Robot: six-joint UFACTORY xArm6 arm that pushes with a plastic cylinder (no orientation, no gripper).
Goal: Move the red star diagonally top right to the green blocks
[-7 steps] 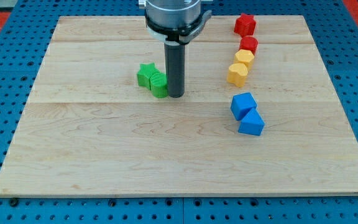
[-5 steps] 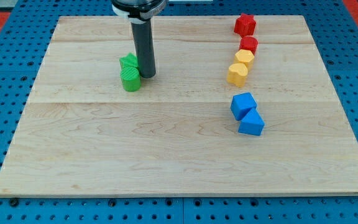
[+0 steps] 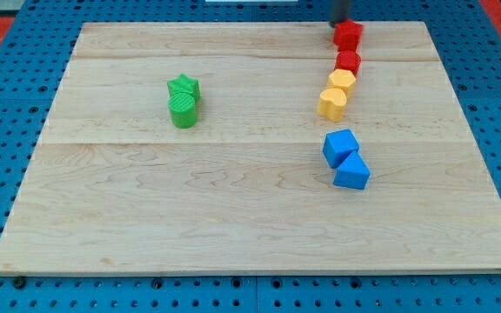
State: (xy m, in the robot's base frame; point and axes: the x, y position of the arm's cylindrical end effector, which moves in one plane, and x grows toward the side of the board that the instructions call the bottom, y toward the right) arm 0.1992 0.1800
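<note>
The red star [image 3: 346, 35] lies at the view's top right of the wooden board [image 3: 146, 217]. Only the lower end of my dark rod shows at the view's top edge. My tip [image 3: 341, 23] is right at the star's upper side; I cannot tell if it touches. The green star [image 3: 183, 87] and the green cylinder [image 3: 182, 111] sit touching, left of the board's middle, far to the view's left of the red star.
Below the red star runs a column: a red cylinder [image 3: 348, 62], a yellow hexagon block [image 3: 342, 81] and a yellow block [image 3: 331, 103]. Further down lie a blue cube [image 3: 340, 145] and a blue block [image 3: 351, 172], touching.
My rod pushed the green pair toward the view's upper left, then left them and moved to the view's top right, beside the red star. The red star has shifted slightly to the view's right; the other blocks have not moved.
</note>
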